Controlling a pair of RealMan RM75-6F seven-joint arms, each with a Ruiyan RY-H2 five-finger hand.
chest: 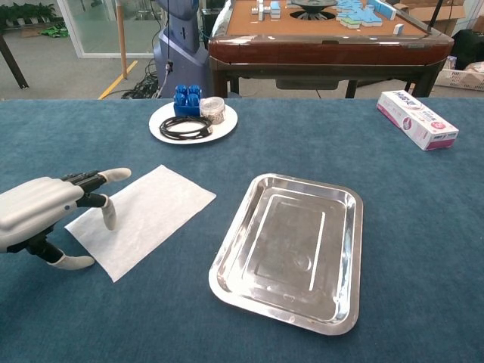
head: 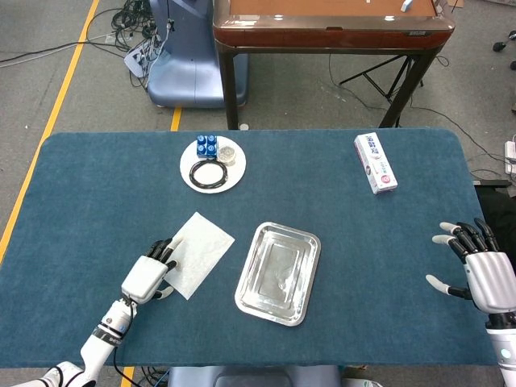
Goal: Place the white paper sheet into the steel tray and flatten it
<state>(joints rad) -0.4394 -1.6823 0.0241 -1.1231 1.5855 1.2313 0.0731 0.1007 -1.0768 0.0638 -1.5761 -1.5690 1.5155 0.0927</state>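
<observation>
The white paper sheet point(chest: 141, 218) lies flat on the blue table cover point(head: 97, 185), just left of the empty steel tray point(chest: 342, 261), and the left hand point(chest: 45, 215) hovers at its outer edge with fingers spread, gripping nothing. This looks like the reach before pickup: next the fingers must pinch that near edge and carry the sheet right into the tray. The right hand point(head: 476, 270) waits open, well apart.
</observation>
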